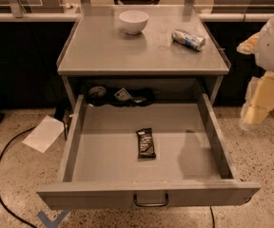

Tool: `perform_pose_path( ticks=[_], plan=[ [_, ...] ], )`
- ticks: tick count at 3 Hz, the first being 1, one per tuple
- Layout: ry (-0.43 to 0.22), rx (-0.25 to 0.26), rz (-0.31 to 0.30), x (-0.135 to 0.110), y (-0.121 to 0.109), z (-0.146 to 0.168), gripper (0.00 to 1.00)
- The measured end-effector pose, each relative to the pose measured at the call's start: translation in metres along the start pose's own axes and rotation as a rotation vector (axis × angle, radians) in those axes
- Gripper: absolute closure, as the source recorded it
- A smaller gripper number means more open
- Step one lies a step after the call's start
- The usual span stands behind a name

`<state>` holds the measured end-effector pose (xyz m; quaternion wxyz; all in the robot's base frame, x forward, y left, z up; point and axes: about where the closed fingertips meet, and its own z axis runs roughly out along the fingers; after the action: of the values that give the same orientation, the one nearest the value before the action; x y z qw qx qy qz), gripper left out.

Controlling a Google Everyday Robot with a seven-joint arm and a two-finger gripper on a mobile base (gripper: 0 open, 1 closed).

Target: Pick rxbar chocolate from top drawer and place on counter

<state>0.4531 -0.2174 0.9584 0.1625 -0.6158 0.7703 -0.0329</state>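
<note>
The rxbar chocolate (pixel 146 143), a black wrapper with white lettering, lies flat near the middle of the open top drawer (pixel 103 160). The drawer is pulled fully out, with its dark bar handle (pixel 151 202) at the front. The grey counter (pixel 108 46) is above it. My gripper (pixel 257 109), cream-coloured below the white arm, hangs at the right edge of the view, outside the drawer's right wall and well away from the bar. It holds nothing that I can see.
A white bowl (pixel 133 21) and a silver-blue can (pixel 188 39) lying on its side are on the counter. Dark items (pixel 120 96) sit at the drawer's back. A paper sheet (pixel 44 133) and a black cable (pixel 1 175) lie on the floor at left.
</note>
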Motion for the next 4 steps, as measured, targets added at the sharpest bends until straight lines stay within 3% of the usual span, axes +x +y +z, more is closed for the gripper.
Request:
perform_pose_path(
  ticks=[1,3,4],
  plan=[
    [-0.026,-0.004,-0.050,0.000,-0.019,0.038,0.00],
    [-0.072,-0.115,-0.314,-0.008,-0.037,0.109,0.00],
    [-0.074,-0.118,-0.345,-0.008,-0.036,0.112,0.00]
  ],
)
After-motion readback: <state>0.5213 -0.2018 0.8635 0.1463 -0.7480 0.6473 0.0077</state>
